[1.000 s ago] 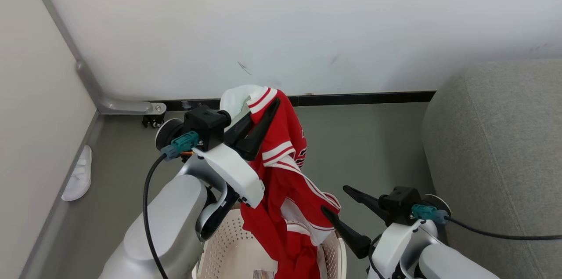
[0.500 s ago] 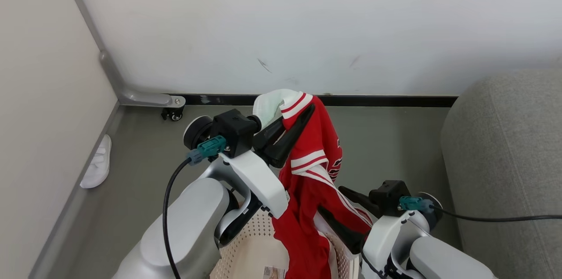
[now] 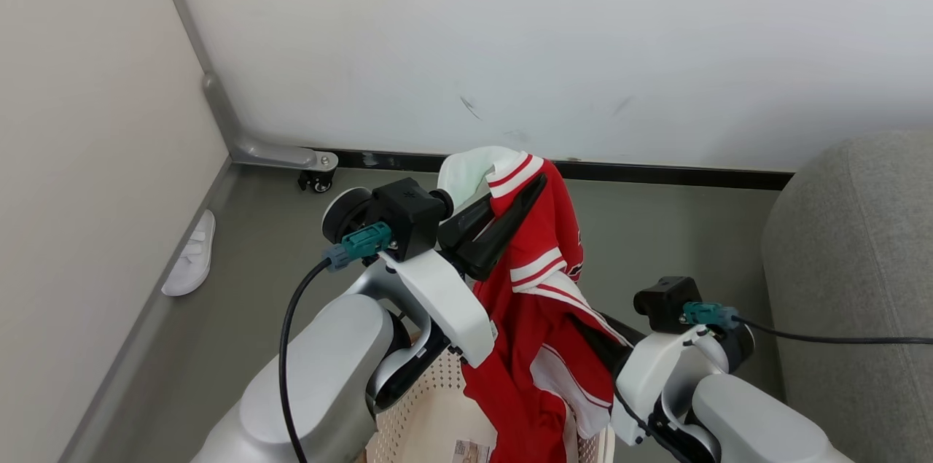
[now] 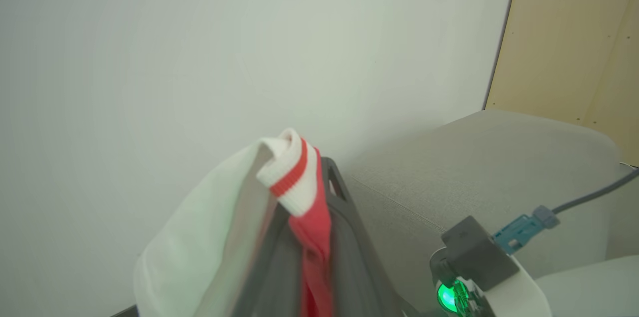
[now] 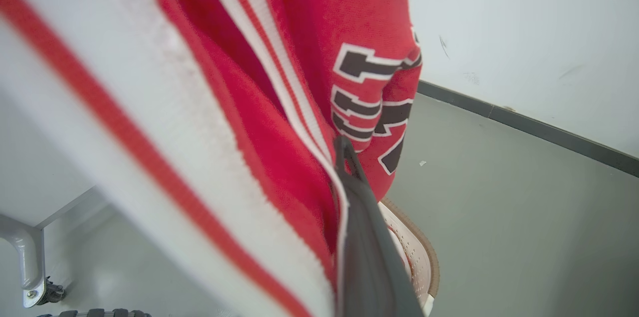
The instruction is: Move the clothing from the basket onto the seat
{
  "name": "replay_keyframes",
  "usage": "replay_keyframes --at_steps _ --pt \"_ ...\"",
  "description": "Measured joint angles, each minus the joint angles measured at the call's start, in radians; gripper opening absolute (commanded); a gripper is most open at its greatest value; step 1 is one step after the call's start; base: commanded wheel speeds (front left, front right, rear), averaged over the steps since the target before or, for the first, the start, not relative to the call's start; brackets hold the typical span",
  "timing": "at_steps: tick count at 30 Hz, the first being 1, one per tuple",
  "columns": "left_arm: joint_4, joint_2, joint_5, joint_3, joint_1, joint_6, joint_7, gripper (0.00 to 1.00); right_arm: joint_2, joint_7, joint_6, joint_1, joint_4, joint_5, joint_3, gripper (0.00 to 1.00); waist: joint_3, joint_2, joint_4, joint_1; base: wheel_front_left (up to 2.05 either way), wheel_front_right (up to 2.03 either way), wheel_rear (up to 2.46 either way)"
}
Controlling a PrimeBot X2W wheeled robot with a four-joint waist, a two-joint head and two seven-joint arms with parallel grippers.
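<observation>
- Two grips on the clothing [image 3: 539,266] now: R gripper [image 5: 343,155], wide open a sec ago, has clamped onto its lower striped edge.
- L gripper [image 3: 521,189] still pinches the collar trim, held high.
- Tail end hangs in the basket [image 3: 430,412].
- Looks ready to lift clear and swing right to the seat [image 3: 853,266].

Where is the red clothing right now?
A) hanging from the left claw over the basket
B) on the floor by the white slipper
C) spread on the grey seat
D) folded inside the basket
A: the left claw is shut on the striped trim of the clothing, which hangs down over the basket, apart from the seat.
</observation>
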Motion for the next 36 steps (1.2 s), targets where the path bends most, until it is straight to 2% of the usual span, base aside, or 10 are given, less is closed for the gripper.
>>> replay_keyframes --at_steps 3,10,16,20,21,22,25,26,27,36 --pt "-0.01 0.0 -0.01 -0.001 0.002 0.0 0.004 0.0 0.0 0.0 0.0 0.0 0.01 0.001 -0.033 0.0 0.0 0.0 0.008 0.0 0.0 0.0 0.0" --pt "-0.01 0.001 -0.033 0.001 0.053 0.011 0.01 0.0 -0.003 0.0 0.0 -0.021 -0.01 -0.014 -0.183 0.0 -0.004 0.0 0.005 0.0 0.0 0.0 0.0" --pt "0.003 0.014 -0.034 -0.002 0.085 0.016 0.013 0.0 -0.003 0.0 0.0 -0.015 -0.038 -0.032 -0.206 0.0 -0.009 0.0 -0.009 0.0 0.0 0.0 0.0" --pt "0.007 0.034 -0.038 0.001 0.106 0.023 0.013 0.0 -0.011 0.0 0.0 -0.014 -0.074 -0.058 -0.258 0.0 -0.012 0.0 -0.021 0.0 0.0 0.0 0.0" --pt "0.008 0.037 -0.04 0.003 0.11 0.024 0.013 0.08 -0.014 0.0 0.0 -0.014 -0.083 -0.063 -0.271 0.0 -0.013 0.0 -0.024 0.0 0.0 0.0 0.0" --pt "0.008 0.04 -0.04 0.005 0.114 0.025 0.013 0.25 -0.016 0.0 0.0 -0.012 -0.091 -0.069 -0.286 0.0 -0.014 0.0 -0.027 -0.0001 0.0 0.0 0.0" --pt "0.01 0.051 -0.04 0.007 0.13 0.035 0.013 0.47 -0.026 0.0 0.0 0.005 -0.122 -0.084 -0.328 0.0 -0.016 0.0 -0.037 0.0 0.0 0.0 0.0" --pt "0.01 0.055 -0.04 0.008 0.134 0.036 0.013 0.87 -0.028 0.0 0.0 0.012 -0.131 -0.088 -0.339 0.0 -0.017 0.0 -0.041 0.0 0.0 0.0 0.0" --pt "0.01 0.056 -0.041 0.01 0.14 0.036 0.013 1.0 -0.029 0.0 0.0 0.02 -0.142 -0.089 -0.353 0.0 -0.018 0.0 -0.044 0.0 0.0 0.0 0.0" --pt "0.009 0.067 -0.045 0.017 0.152 0.036 0.013 1.0 -0.035 0.0 0.0 0.053 -0.223 -0.135 -0.432 0.0 -0.02 0.0 -0.074 0.0 0.0 0.0 0.0"
